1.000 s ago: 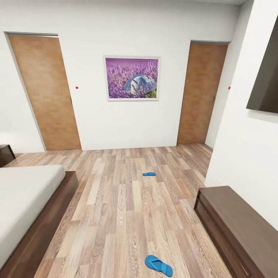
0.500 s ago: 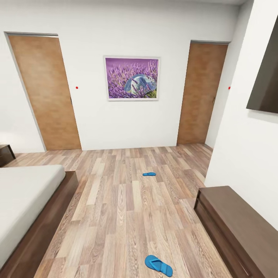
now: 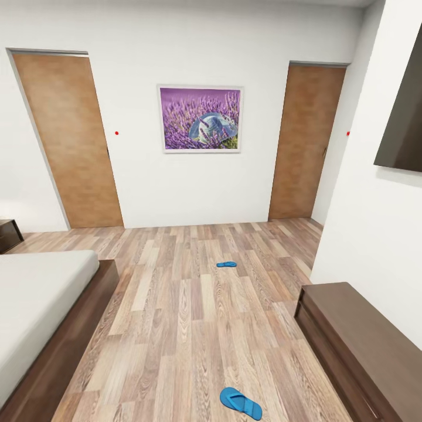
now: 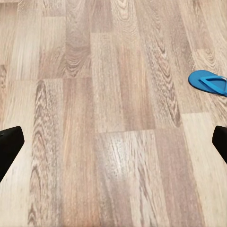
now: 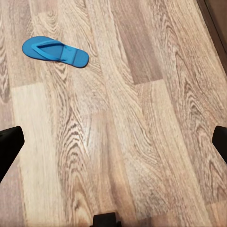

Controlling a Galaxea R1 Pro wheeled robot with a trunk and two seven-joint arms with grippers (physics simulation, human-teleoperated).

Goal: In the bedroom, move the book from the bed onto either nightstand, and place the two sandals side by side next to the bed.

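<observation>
One blue sandal (image 3: pixel 240 403) lies on the wood-plank floor close in front of me, and it shows too as the sandal (image 5: pixel 55 51) in the right wrist view and the sandal (image 4: pixel 209 82) in the left wrist view. The second sandal (image 3: pixel 226 264) lies farther off in mid-floor. The bed (image 3: pixel 35 305), with a pale-grey mattress and dark frame, stands at the left. A corner of a nightstand (image 3: pixel 9 233) shows beyond it. The book is out of view. My left gripper (image 4: pixel 113 142) and my right gripper (image 5: pixel 113 142) both hang open above bare floor, with dark fingertips (image 4: pixel 9 144) far apart.
A long low dark-wood cabinet (image 3: pixel 363 346) stands against the right wall under a dark wall panel (image 3: pixel 404 117). Two brown doors (image 3: pixel 67 140) flank a framed lavender picture (image 3: pixel 200 119) on the far wall. Open floor runs between bed and cabinet.
</observation>
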